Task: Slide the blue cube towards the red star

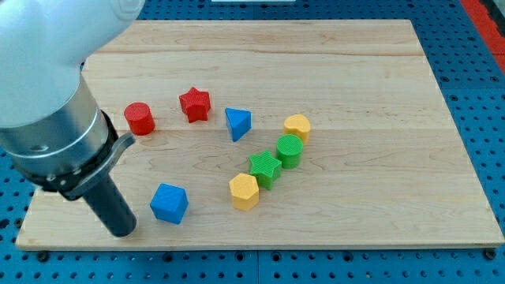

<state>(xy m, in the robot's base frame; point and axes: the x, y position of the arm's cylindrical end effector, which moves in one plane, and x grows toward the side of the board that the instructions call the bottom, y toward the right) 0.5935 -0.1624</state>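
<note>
The blue cube (169, 203) lies near the board's bottom edge, left of centre. The red star (194, 104) lies above it, towards the view's top, well apart from the cube. My tip (122, 230) rests on the board just left of the blue cube, a small gap away, slightly lower in the view. The rod rises up and left into the large arm body that fills the view's left side.
A red cylinder (140, 118) sits left of the star. A blue triangular block (237, 123) sits right of the star. A yellow hexagon (245, 191), green star (265, 167), green cylinder (289, 150) and yellow block (297, 126) form a diagonal row. The wooden board (379, 95) lies on a blue pegboard.
</note>
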